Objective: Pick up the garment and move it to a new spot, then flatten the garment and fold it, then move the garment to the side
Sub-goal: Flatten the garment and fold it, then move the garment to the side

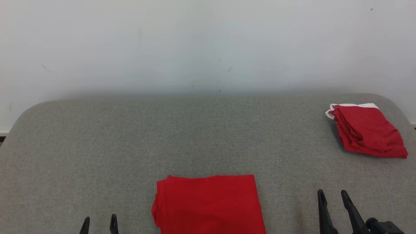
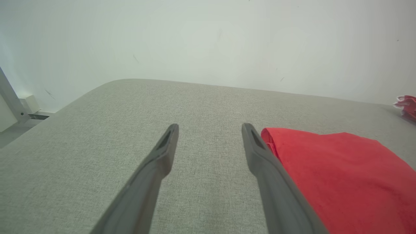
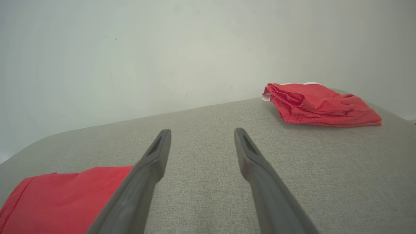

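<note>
A red garment, folded into a flat rectangle, lies on the grey padded table at the near middle; its folded edge shows in the left wrist view and its corner in the right wrist view. My left gripper stands open at the lower left, just left of the garment, with nothing between its fingers. To the garment's right my right gripper is open and empty too, fingers pointing toward the far edge.
A second red garment with a white edge lies bunched at the table's far right corner, also in the right wrist view. A pale wall rises behind the table. A metal frame leg stands off the table's left.
</note>
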